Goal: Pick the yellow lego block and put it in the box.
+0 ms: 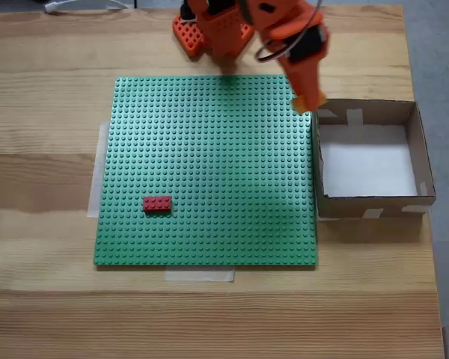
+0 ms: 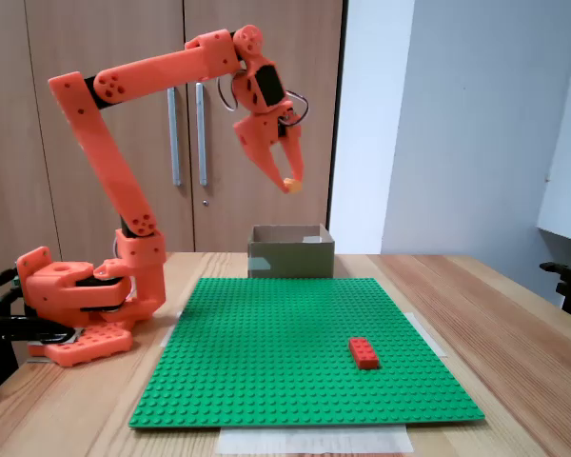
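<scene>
pincer [image 2: 288,180] grips yellow lego block [image 2: 290,183] (aloft)

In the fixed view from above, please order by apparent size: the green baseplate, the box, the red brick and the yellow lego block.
1. green baseplate
2. box
3. red brick
4. yellow lego block, held in the jaws, mostly hidden and nearer the camera, so its rank against the red brick is unsure.

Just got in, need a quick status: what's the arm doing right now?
The orange arm is carrying the yellow lego block, pinched at the tips of the gripper and raised well above the table. In a fixed view from above, the gripper sits at the box's upper-left corner, by the edge of the green baseplate. The box looks empty, so the drop hasn't happened yet. A red brick sits untouched on the baseplate.
</scene>
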`<state>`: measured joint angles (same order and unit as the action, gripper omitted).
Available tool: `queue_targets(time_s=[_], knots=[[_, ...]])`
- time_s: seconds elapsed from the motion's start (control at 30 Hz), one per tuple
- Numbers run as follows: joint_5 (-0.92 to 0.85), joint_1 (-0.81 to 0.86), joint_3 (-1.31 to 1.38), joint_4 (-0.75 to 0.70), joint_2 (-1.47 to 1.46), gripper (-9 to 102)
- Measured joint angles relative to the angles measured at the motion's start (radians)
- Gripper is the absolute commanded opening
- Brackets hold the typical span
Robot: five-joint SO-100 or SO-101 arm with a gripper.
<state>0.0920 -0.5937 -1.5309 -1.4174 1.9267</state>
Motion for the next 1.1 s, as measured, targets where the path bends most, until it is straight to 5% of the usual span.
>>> queue_targets(time_s=[0.5, 1.1], knots=[[0.054, -0.169, 0.423, -0.077, -0.436, -1], [0.038, -0.216, 0.485, -0.014, -0.782, -1]])
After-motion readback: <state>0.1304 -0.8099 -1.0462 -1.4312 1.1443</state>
